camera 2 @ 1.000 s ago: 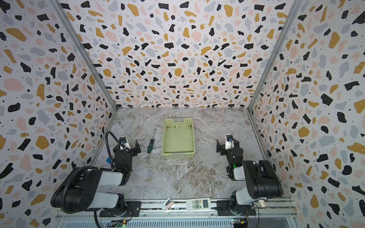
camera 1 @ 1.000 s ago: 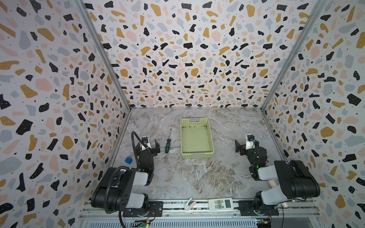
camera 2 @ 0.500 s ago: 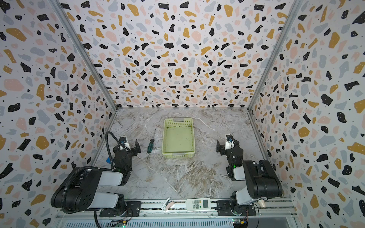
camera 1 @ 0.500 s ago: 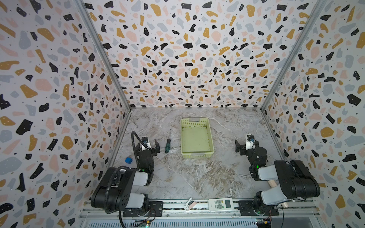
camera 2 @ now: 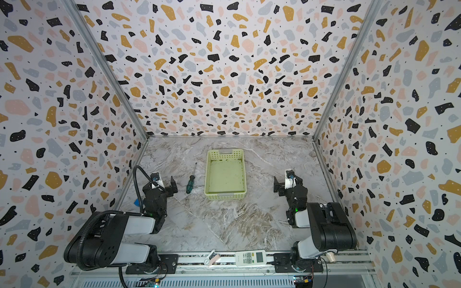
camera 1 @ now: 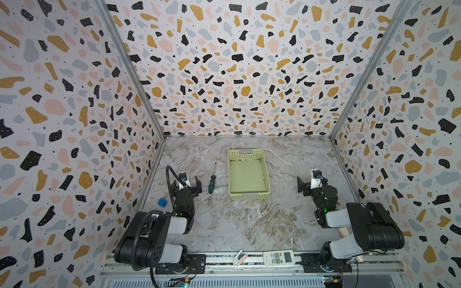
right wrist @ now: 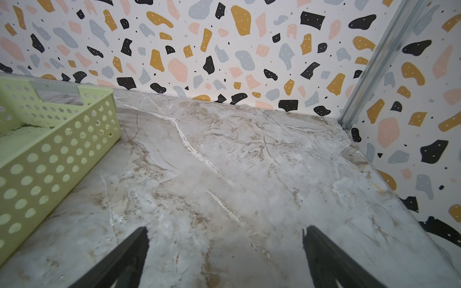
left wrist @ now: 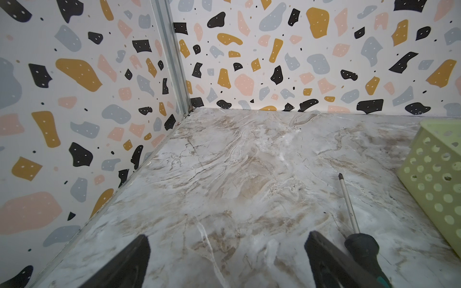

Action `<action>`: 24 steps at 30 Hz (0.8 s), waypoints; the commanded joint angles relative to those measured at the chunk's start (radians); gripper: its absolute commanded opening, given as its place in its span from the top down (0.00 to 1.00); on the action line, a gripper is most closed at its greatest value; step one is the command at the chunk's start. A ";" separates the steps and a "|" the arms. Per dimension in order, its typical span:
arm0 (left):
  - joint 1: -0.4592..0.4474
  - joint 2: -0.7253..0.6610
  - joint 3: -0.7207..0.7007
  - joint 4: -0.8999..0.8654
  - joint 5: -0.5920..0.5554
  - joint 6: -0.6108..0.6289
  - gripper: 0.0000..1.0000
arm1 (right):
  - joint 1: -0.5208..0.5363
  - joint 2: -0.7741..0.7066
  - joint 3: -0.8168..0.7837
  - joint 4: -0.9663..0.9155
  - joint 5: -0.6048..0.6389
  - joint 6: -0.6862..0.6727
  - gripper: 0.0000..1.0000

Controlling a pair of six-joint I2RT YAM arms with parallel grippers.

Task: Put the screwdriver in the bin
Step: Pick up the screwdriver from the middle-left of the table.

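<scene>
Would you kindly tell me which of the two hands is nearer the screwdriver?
The left hand: the screwdriver lies right beside it, whereas the right hand sits on the far side of the bin.

I count two grippers, the left gripper and the right gripper, each showing two fingers in its wrist view. On the one marble tabletop I count one screwdriver, one bin and one blue cube, each a single unit in both top views. Along the near rail I count one white remote control, one small clip-like item too small to identify and one tan wooden handle, partly hidden; three patterned wall panels enclose the cell.
</scene>
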 commanded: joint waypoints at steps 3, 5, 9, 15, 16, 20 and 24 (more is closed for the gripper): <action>0.005 -0.157 0.239 -0.414 -0.108 -0.070 0.00 | -0.006 -0.139 0.112 -0.279 0.048 0.056 0.01; 0.005 -0.211 0.322 -0.567 -0.148 -0.126 0.00 | -0.011 -0.194 0.137 -0.370 0.027 0.082 0.01; 0.005 -0.275 0.475 -0.838 -0.187 -0.257 0.00 | -0.020 -0.311 0.150 -0.462 0.005 0.160 0.01; 0.005 -0.369 0.543 -0.967 -0.047 -0.331 0.01 | -0.020 -0.463 0.215 -0.627 -0.036 0.168 0.01; 0.005 -0.381 0.541 -0.973 -0.048 -0.340 0.00 | -0.021 -0.480 0.227 -0.649 -0.033 0.166 0.01; 0.005 -0.382 0.576 -1.056 0.020 -0.336 0.00 | -0.023 -0.510 0.339 -0.816 -0.002 0.179 0.01; 0.005 -0.304 0.655 -1.195 0.145 -0.306 0.00 | -0.025 -0.474 0.485 -1.066 0.133 0.351 0.01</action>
